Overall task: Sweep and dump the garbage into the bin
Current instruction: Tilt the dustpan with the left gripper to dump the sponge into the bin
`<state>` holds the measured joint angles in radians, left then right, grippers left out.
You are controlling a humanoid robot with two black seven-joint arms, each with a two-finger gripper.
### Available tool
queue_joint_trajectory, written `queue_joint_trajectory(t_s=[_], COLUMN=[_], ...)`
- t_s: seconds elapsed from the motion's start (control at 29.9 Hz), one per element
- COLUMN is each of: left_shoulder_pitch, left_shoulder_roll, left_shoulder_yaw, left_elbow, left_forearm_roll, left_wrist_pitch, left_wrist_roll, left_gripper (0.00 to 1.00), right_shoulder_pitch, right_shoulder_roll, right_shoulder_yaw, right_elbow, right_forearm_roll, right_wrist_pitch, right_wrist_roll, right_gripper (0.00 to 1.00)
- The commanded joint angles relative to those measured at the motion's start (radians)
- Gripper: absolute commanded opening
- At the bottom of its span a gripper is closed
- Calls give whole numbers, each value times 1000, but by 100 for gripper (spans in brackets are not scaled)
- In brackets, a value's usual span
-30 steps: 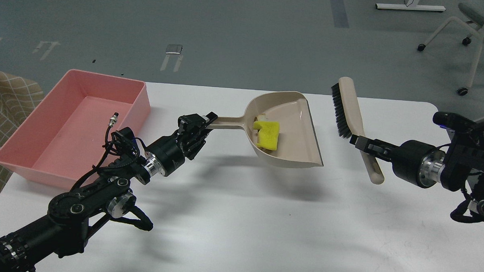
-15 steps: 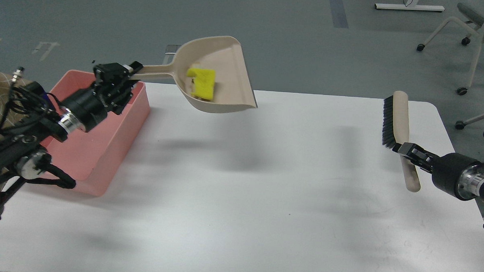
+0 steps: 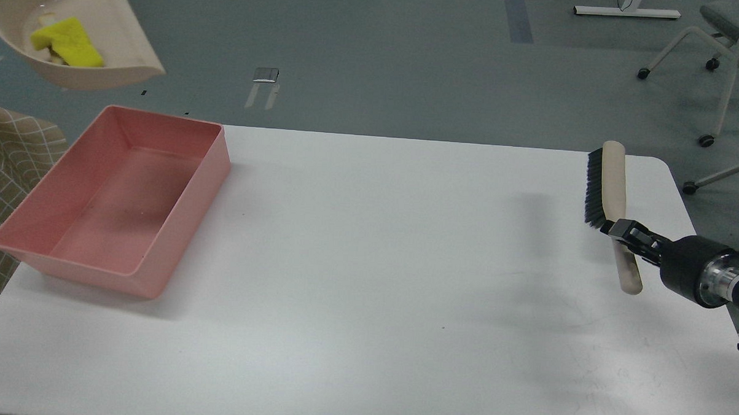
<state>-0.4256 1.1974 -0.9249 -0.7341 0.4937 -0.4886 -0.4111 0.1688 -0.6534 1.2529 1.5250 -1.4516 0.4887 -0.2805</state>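
Note:
The beige dustpan (image 3: 98, 50) hangs in the air at the top left, beyond and above the far end of the pink bin (image 3: 180, 182). The yellow sponge-like scrap (image 3: 68, 42) lies in the pan, with a bit of the whitish slice (image 3: 47, 19) showing beside it. The bin stands empty on the left of the white table. My left arm and gripper are out of view past the left edge. My right gripper (image 3: 620, 231) at the right edge is shut on the handle of the beige brush (image 3: 613, 185), bristles facing left.
The white table (image 3: 367, 281) fills the middle of the view. A checked cloth (image 3: 8, 176) lies left of the bin. Office chairs (image 3: 725, 54) stand on the grey floor beyond the table's far right corner.
The dustpan with the scraps rose and swung left, from above the table to high beyond the bin; my left arm left the view. The right gripper with the brush drew back right, then held.

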Motion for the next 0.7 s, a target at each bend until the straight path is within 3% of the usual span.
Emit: queue_joint_trajectory(t_s=[0.0, 0.17, 0.67], left_shoulder_pitch=[2, 4, 1], left_shoulder_roll=[51, 90, 110], left_shoulder_yaw=[18, 23, 21], left_elbow=[132, 194, 104], left_forearm_roll=[29, 95, 287], left_wrist_pitch=[0, 0, 0], left_wrist_roll=[0, -5, -2], left_gripper=[2, 2, 1], right_shoulder_pitch=[0, 0, -5], right_shoulder_roll=[8, 17, 54], right_shoulder_yaw=[2, 6, 25], right_elbow=[0, 0, -34], right_forearm_roll=[10, 98, 106], right_wrist_pitch=[0, 0, 0], right_wrist_roll=[17, 27, 41], right_gripper=[0, 0, 0])
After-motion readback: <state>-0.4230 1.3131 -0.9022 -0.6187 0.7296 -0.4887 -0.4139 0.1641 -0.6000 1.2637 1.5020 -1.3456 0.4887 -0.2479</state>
